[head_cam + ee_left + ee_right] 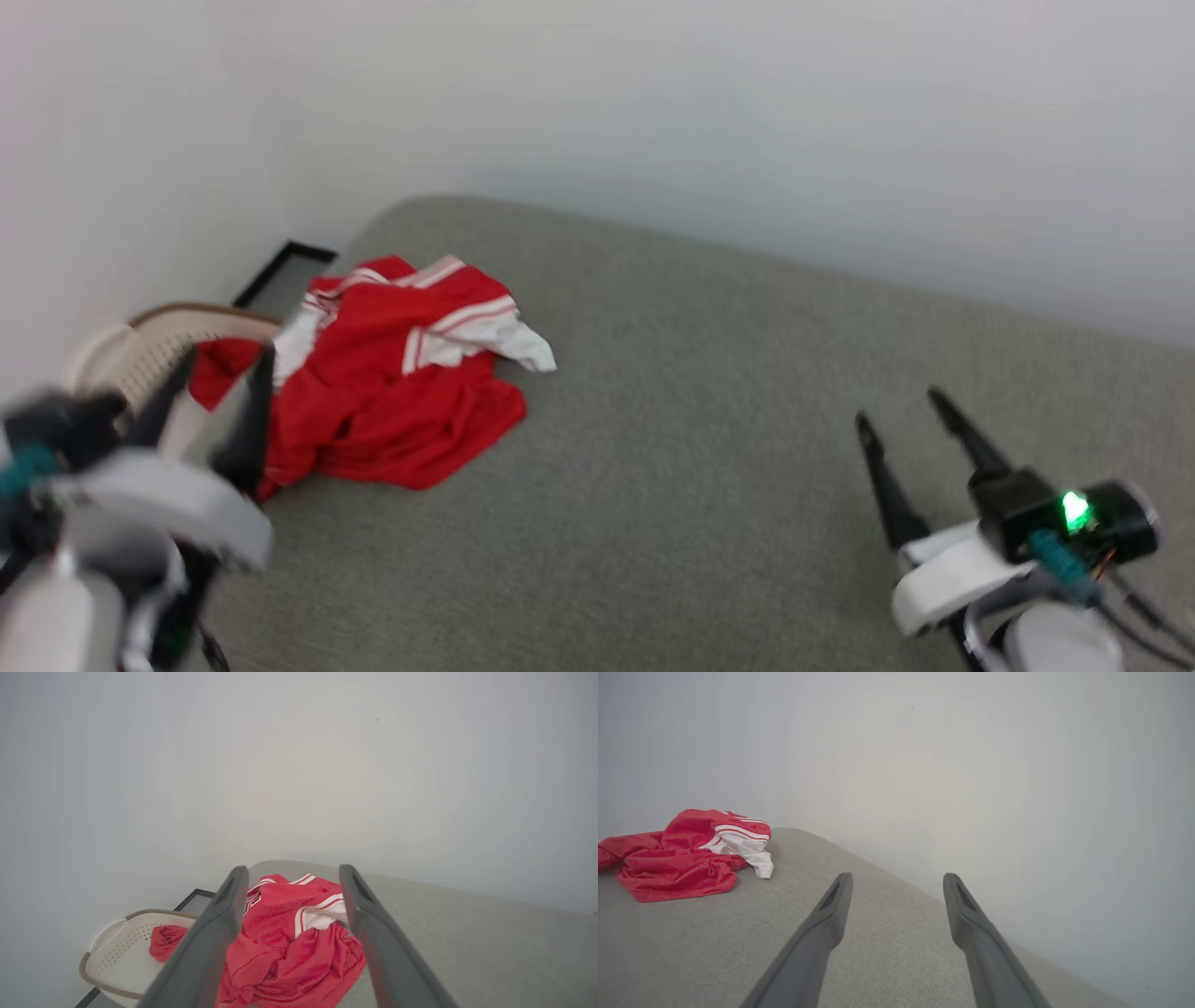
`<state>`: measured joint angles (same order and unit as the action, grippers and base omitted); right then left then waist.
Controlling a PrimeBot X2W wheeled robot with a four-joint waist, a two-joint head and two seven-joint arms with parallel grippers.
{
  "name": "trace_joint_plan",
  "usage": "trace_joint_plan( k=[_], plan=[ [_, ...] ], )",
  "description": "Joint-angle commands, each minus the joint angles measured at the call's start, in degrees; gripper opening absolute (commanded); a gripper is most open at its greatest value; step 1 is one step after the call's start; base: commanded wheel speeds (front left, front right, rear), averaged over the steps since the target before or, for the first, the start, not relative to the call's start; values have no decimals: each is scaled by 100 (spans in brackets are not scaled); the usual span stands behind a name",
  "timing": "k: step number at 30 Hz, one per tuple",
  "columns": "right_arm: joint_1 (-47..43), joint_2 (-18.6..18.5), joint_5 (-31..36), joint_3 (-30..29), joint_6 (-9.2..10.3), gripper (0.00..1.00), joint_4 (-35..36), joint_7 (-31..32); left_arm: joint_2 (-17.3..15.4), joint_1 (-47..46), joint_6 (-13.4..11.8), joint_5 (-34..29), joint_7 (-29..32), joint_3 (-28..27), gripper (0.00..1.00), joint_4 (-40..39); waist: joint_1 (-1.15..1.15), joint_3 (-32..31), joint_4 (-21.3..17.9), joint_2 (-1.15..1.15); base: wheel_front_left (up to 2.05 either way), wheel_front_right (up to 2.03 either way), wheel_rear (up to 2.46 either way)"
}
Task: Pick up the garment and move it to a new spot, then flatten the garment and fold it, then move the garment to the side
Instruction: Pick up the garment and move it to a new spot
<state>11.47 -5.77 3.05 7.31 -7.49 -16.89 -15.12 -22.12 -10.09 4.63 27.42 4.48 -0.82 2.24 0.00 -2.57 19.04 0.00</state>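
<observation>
The left gripper (229, 355), blurred at the lower left of the head view, was closest to the lens. Its two dark fingers were spread wide with nothing between them. In the left wrist view the same left gripper (293, 870) framed the garment (289, 942) in its gap, the cloth lying beyond and below the fingers. Contact could not be made out.

The right gripper (896, 407) stood at the lower right, jaws likewise released and empty, a green light glowing on its wrist. It was over bare grey fabric and well apart from the jersey. Its own camera showed the right gripper (897, 877) parted above that cushion (887, 952).

The garment (392, 392) lay crumpled in a heap on the far left part of the grey upholstered cushion (709, 420), near its rounded corner. It was red, with a white sleeve and white-and-red striped trim turned up on top. From the right wrist the garment (677, 863) sat off to the left.

Just beside the cushion's left edge stood a pale perforated basket (196, 313), also seen from the left wrist as the basket (121, 956), with a small plain red cloth (166, 947) in it. A plain pale wall (653, 112) rose behind.
</observation>
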Motion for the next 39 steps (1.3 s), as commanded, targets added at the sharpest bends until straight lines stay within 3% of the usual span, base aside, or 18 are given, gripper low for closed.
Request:
trace_joint_plan(
  k=[1,10,19,28,39],
  plan=[
    [162,-114,38,-26,1,100,51,-5,-107,-326,63,138,206,-8,100,11,0,586,-302,0,0,0,0],
    [754,-494,19,26,1,100,407,59,-734,-1823,200,865,1401,-75,100,719,0,1826,-805,0,0,0,0],
    [1068,-730,-77,51,1,100,922,221,-1045,-2806,183,1161,2472,78,100,1931,0,2568,-1190,0,0,0,0],
    [1197,-838,-168,82,1,100,1490,485,-1122,-3340,6,1317,3471,273,100,3201,0,3028,-1414,0,0,0,0],
    [1236,-903,-247,66,1,100,1831,722,-832,-3603,151,1479,3611,494,100,4400,0,3213,-1491,0,0,0,0]
  ],
)
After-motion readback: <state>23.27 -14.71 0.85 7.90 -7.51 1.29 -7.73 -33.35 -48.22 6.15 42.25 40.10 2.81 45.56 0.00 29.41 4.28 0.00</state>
